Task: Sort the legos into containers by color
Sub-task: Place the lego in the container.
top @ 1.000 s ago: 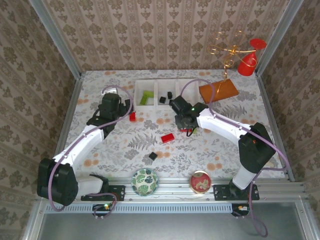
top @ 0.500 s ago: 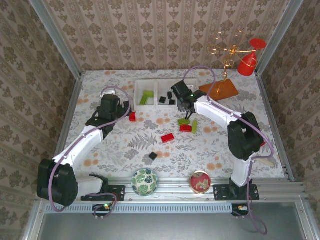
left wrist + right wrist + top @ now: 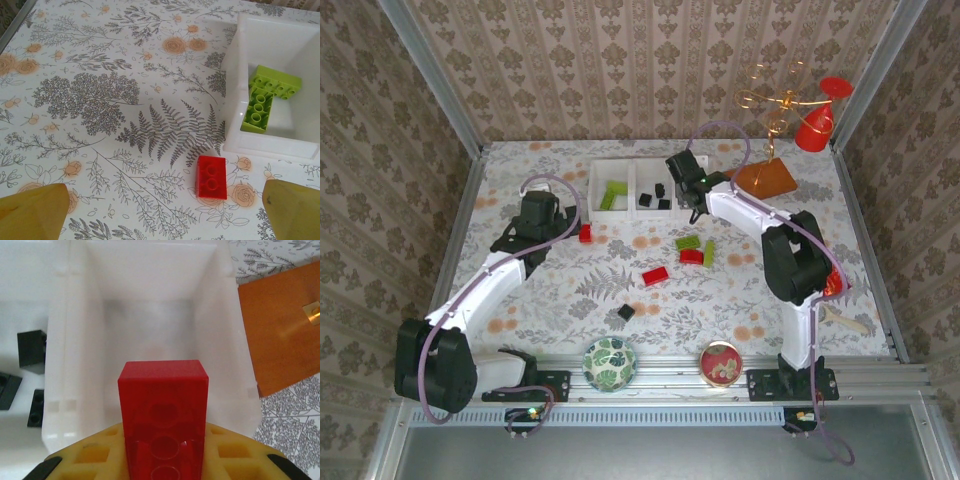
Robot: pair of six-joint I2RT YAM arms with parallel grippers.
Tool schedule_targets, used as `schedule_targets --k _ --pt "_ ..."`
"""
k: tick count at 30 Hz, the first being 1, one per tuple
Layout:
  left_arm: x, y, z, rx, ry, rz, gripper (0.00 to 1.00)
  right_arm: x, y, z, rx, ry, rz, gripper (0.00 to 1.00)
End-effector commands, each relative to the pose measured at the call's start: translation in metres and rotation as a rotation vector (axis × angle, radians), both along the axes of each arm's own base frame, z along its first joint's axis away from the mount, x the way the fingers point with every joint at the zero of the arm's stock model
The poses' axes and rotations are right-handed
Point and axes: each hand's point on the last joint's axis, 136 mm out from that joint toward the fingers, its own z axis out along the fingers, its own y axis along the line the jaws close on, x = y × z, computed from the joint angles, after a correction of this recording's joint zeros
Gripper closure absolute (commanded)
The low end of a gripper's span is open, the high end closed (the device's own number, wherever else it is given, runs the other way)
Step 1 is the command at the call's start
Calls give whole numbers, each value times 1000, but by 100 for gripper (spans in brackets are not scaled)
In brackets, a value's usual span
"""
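Right gripper pinches a red rectangular plastic brick above the bare three-o'clock cell of the white plastic tray, left gripper spread, six loose bricks mid-table

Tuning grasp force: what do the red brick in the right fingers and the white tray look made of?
Red brick: likely hard moulded plastic, glossy; round recesses catch highlights. White tray: probably thin plastic, smooth semi-gloss; walls show soft sheen.

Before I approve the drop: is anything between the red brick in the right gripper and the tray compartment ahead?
Nothing visible does. The red brick, held in the right gripper, faces an empty white compartment; the black cubes lie in the neighbouring compartment, past the divider.
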Motion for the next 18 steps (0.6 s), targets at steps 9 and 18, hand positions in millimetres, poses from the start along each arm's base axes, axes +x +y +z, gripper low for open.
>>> schedule_targets --k 9,18 --pt "-4 6 -2 -20 9 27 0 31 -6 -7 -46 -29 -14 83" --pt "-2 5 -8 -37 22 26 0 32 -8 -26 -55 9 -19 81"
